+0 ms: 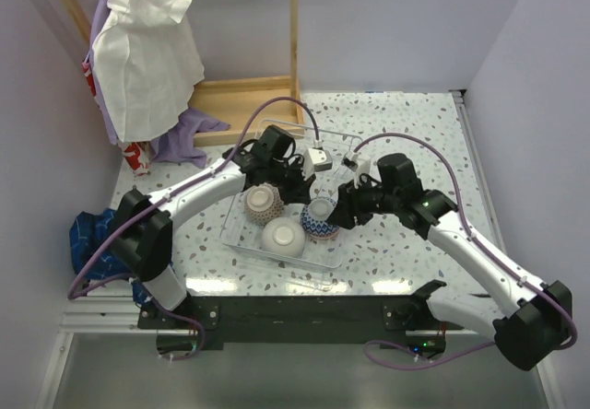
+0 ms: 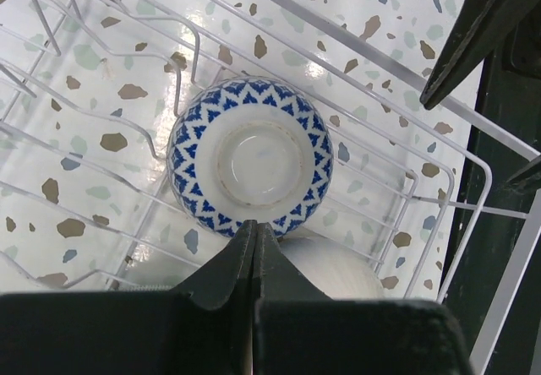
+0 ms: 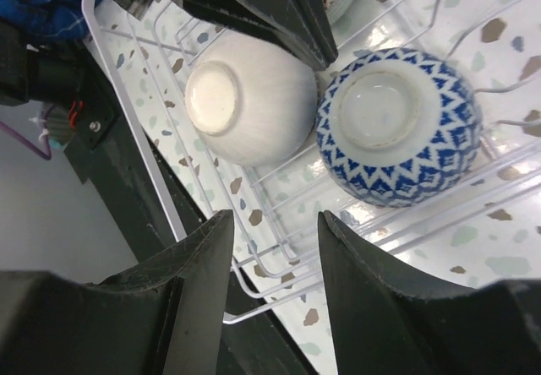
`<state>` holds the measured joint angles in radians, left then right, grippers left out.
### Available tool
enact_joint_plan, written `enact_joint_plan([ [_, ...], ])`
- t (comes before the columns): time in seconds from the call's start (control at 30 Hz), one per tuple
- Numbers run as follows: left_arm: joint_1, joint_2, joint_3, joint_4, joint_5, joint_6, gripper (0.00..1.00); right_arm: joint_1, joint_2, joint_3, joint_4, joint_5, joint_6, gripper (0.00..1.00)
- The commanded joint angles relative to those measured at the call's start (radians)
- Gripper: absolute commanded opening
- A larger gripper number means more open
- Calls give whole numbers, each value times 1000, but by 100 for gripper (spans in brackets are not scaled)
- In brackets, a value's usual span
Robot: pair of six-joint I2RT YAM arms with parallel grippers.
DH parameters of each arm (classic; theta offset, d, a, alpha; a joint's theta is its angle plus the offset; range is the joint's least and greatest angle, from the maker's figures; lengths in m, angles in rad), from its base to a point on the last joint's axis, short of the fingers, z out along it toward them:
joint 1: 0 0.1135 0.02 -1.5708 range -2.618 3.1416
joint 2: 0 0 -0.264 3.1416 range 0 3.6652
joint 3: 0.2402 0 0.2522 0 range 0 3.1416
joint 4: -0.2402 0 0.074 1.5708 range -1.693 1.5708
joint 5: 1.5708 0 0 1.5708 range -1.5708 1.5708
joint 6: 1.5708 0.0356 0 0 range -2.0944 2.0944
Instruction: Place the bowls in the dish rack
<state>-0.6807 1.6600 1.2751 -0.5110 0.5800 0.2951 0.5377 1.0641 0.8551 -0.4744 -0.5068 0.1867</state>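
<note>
The wire dish rack [image 1: 339, 138] lies in the middle of the table. Three bowls sit upside down in it: a brown-patterned one [image 1: 263, 204], a white one [image 1: 283, 238] and a blue-and-white one [image 1: 320, 219]. My left gripper [image 1: 297, 184] is shut and empty above the rack, just behind the bowls. In the left wrist view its tips [image 2: 255, 228] hang over the blue bowl's [image 2: 249, 155] near edge, with the white bowl [image 2: 338, 267] below. My right gripper [image 1: 344, 209] is open and empty, just right of the blue bowl [image 3: 397, 134]. In the right wrist view it [image 3: 275, 223] hovers over the rack's wire rim [image 3: 148, 172], beside the white bowl [image 3: 245, 96].
A wooden frame [image 1: 249, 96] stands behind the rack, with a white cloth [image 1: 147, 40] hung on it and a purple cloth [image 1: 184, 137] at its foot. A blue checked cloth [image 1: 92, 239] lies at the table's left edge. Walls close in left, right and behind.
</note>
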Motion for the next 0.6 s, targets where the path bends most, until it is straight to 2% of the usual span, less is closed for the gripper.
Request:
enact_joint_plan([
  [0.0,-25,41,67,45,23,-22,0,-19,-55,78,-64,71,-59,49],
  [0.13,-28,34,122,25,-21,-40,0,-65,-85,108,-110,126,-55,51],
  [0.2,-26,-8,157,16,-124,-37,0,-111,-102,131,-142,192,-18,64],
  [0.27,-25,-41,178,0,-230,-4,28,-191,-107,145,-168,247,8,74],
  [0.3,-23,-75,191,-3,-262,10,40,-211,-107,160,-200,314,25,88],
  [0.33,-20,-94,197,-14,-293,33,62,-225,-102,168,-211,361,25,94],
  [0.37,-17,-110,199,-17,-343,44,75,-228,-99,173,-222,390,23,95],
  [0.4,-4,-143,196,-20,-359,52,95,-232,-93,182,-234,439,13,96],
  [0.43,9,-157,191,-32,-361,70,100,-237,-86,185,-239,462,14,98],
  [0.57,134,-230,152,-40,-332,44,100,-297,-92,179,-237,481,52,99],
])
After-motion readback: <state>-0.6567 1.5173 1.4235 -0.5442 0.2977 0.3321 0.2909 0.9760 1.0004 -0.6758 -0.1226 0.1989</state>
